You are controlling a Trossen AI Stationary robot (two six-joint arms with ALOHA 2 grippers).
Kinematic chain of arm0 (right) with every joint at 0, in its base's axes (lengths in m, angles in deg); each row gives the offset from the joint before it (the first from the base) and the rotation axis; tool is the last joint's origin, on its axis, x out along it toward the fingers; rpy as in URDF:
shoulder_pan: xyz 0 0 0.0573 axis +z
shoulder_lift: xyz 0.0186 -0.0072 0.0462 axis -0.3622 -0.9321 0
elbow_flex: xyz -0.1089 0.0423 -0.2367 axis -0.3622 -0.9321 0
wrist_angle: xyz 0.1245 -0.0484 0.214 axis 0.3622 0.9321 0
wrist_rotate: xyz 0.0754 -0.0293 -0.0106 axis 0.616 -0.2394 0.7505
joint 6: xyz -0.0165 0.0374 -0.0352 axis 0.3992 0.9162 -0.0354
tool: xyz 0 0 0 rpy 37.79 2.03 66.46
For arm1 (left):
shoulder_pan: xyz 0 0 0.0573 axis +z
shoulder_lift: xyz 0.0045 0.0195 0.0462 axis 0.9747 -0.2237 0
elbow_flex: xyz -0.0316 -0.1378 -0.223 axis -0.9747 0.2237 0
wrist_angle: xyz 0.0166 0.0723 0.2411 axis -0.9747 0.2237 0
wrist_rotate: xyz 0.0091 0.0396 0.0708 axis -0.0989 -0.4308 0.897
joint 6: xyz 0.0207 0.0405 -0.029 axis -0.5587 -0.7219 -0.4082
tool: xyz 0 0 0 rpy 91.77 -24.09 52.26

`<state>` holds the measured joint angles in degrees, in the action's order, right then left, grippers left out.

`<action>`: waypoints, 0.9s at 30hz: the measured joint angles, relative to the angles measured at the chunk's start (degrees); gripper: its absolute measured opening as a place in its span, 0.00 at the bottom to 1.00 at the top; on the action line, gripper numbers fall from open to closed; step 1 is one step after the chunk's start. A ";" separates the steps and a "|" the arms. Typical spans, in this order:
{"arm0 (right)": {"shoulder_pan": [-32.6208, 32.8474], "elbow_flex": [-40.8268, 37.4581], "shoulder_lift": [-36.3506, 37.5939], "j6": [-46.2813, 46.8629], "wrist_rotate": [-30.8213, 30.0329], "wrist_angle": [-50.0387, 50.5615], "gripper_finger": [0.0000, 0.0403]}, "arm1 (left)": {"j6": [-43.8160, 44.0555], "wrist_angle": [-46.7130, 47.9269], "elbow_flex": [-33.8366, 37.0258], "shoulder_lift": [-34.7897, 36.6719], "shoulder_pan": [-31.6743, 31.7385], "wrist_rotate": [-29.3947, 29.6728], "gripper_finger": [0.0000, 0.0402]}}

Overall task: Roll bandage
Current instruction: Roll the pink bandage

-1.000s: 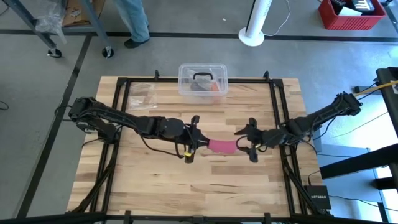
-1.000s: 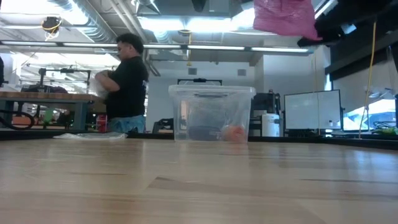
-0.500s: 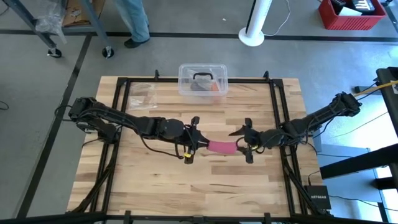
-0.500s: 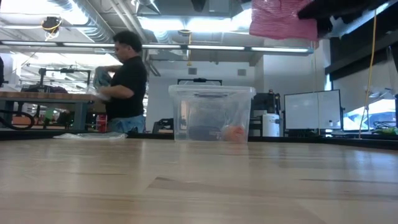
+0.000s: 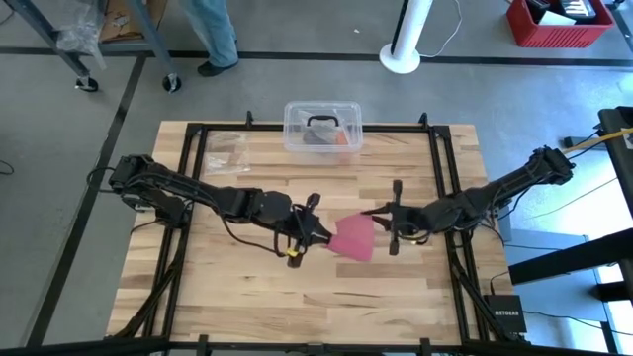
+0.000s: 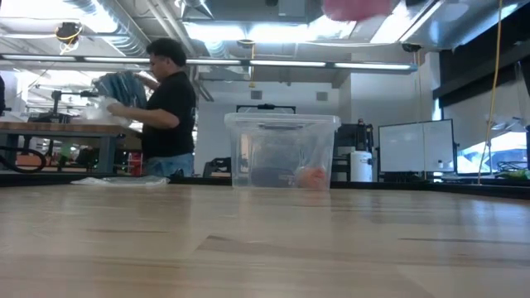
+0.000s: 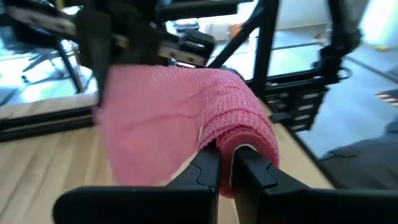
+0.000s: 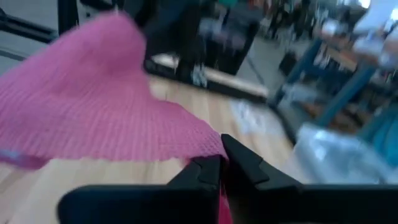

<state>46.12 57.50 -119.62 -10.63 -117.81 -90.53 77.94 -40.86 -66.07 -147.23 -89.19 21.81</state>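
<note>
The bandage [image 5: 354, 237] is a pink knitted strip held in the air over the middle of the table, between my two grippers. Its one end is wound into a small roll [image 7: 249, 127]; the rest spreads flat toward the right arm. My left gripper [image 5: 315, 235] is shut on the rolled end. My right gripper [image 5: 380, 230] is shut on the free end. In the low view only the bandage's underside [image 6: 356, 7] shows, at the top edge. My left gripper pinches the bandage's rolled end [image 7: 244, 144] between its two fingers, coming nearly level from the table's left. The roll is lifted clear of the table. My right gripper pinches the flat free end at its edge [image 8: 200, 148] between its shut fingers, nearly level from the table's right. The strip spreads away from the fingers, clear of the table.
A clear plastic box [image 5: 322, 127] with a black handle stands at the table's far edge. A small clear bag [image 5: 226, 150] lies at the far left. A person [image 6: 166, 108] works at a bench beyond the table.
My right gripper has shut on the bandage's free end, has rolled about its wrist and has risen a little. The bandage, then a narrow strip between the grippers, now shows spread wide and has gone up in the low view.
</note>
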 joint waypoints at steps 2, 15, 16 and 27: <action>0.00 1.65 -0.46 -4.06 0.27 -0.33 0.01 | 0.15 -1.36 -0.02 -0.53 0.02 -2.30 0.03; 6.02 10.51 -0.98 -21.06 -10.00 -1.68 0.02 | -0.31 -3.54 0.04 -4.19 0.11 -4.54 0.03; 6.37 10.72 -0.99 -21.87 -10.08 -1.80 0.01 | -0.34 -3.46 0.07 -4.30 0.11 -4.55 0.03; 10.05 11.86 -1.89 -24.06 -5.58 -6.68 0.01 | 5.85 -7.50 0.04 -5.17 2.14 14.96 0.03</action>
<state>56.17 69.36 -121.51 -34.70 -123.39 -97.21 83.80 -48.36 -66.03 -152.40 -87.05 36.77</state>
